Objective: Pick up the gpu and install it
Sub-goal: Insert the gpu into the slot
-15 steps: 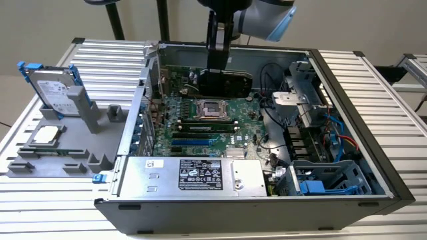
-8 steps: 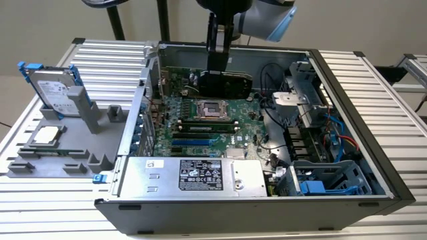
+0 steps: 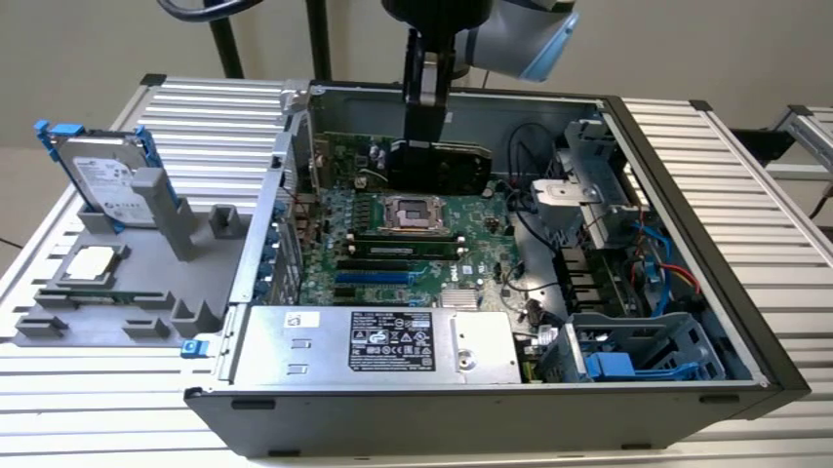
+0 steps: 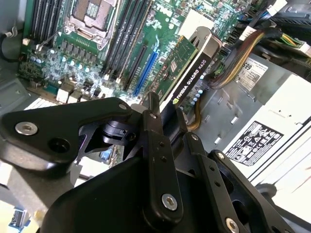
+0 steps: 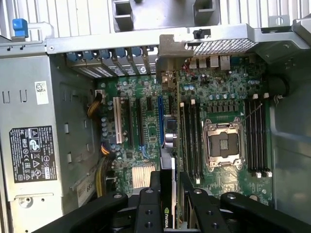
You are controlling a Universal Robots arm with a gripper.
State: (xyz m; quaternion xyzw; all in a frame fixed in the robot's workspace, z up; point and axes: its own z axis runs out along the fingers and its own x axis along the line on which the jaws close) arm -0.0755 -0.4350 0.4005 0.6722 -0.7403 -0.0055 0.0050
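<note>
Gripper (image 3: pixel 422 146) clamped on the gpu (image 3: pixel 451 168), held over the motherboard (image 3: pixel 489 249) inside the open computer case (image 3: pixel 456 424).

In the exterior view the gpu hangs at the gripper's tip, just above the board and close beside the processor socket (image 3: pixel 414 213). In the second wrist view the fingers (image 4: pixel 154 141) pinch one end of the gpu (image 4: pixel 192 63) — it juts away from them, green board on one face, black cooler on the other. In the first wrist view the gpu (image 5: pixel 166 213) sits edge-on between the fingers (image 5: pixel 148 204) — the motherboard (image 5: pixel 218 104) slots lie beneath.
</note>
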